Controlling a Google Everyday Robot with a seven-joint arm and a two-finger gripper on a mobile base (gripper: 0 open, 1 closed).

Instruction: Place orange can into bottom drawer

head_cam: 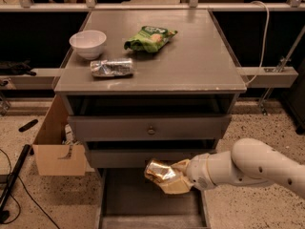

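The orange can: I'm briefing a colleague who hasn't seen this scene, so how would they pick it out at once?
Find the grey cabinet, then its open bottom drawer near the floor. Just above that drawer, the gripper on the white arm holds the orange can. It is shiny gold-orange and held aloft, unlike the silver can lying on the cabinet top.

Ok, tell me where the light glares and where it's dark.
Camera view: warm, dim light; glare on the orange can in the gripper above the open bottom drawer; sheen on the silver can; cabinet gaps in deep shadow.
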